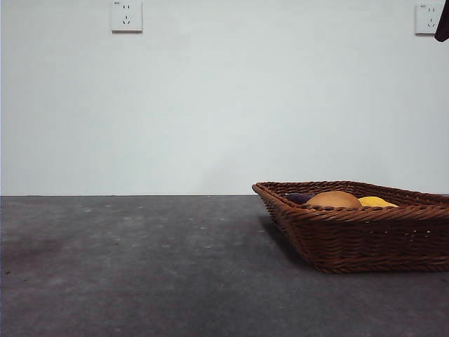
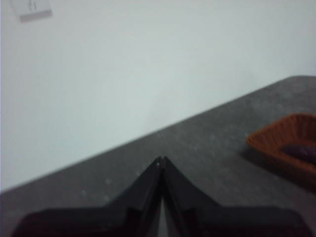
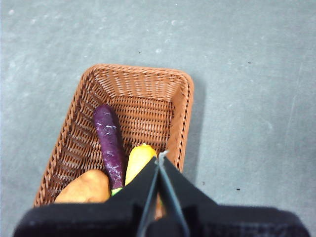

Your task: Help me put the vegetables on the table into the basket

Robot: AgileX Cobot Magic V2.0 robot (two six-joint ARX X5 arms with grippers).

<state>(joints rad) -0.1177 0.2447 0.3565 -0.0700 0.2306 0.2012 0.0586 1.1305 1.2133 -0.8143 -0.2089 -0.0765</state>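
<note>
With potato (image 3: pixel 84 187), eggplant (image 3: pixel 109 143) and yellow vegetable (image 3: pixel 138 162) inside the basket (image 3: pixel 183 106), I held my right gripper (image 3: pixel 160 157), jaws closed and empty, above it, judging a straight lift clear of the rim best.

The left gripper (image 2: pixel 161 160) was raised, its two black jaws pressed together to a point and holding nothing. The right gripper (image 3: pixel 160 157) slanted down from high up, its jaws likewise closed and empty. In the front view, one arm showed only as a dark tip (image 1: pixel 443 24) at two o'clock.
</note>
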